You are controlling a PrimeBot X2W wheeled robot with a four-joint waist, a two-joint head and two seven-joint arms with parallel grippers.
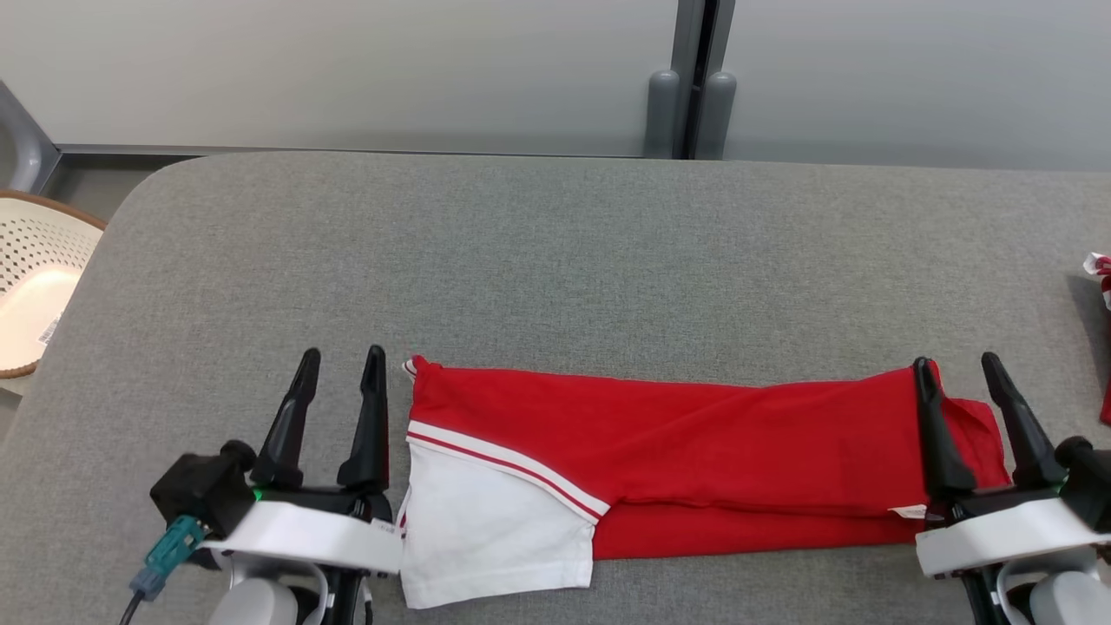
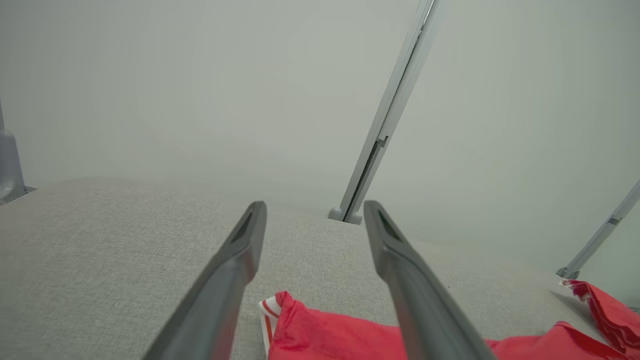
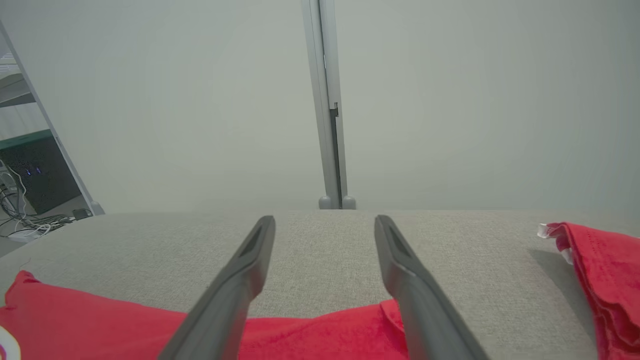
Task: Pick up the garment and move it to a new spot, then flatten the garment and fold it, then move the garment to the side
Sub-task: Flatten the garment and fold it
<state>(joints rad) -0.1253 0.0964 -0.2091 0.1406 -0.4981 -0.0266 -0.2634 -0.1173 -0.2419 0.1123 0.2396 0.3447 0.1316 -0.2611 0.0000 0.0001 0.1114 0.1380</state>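
Note:
The garment [image 1: 694, 451] is red with a white, red-striped sleeve at its left end. It lies folded into a long band across the near part of the grey table [image 1: 555, 260]. My left gripper [image 1: 338, 365] stands open just left of the garment's left end, holding nothing. Over the garment's right end my right gripper [image 1: 959, 369] is open and empty too. The left wrist view has the garment's corner [image 2: 310, 330] low between the open fingers [image 2: 220, 285]. In the right wrist view the red cloth [image 3: 310, 335] lies under the spread fingers [image 3: 405, 280].
A white perforated basket [image 1: 35, 286] stands off the table's left edge. Another red cloth [image 1: 1104, 278] lies at the table's right edge, also seen as a red heap [image 3: 605, 280] in the right wrist view. A pale wall with a grey post [image 1: 690, 78] runs behind.

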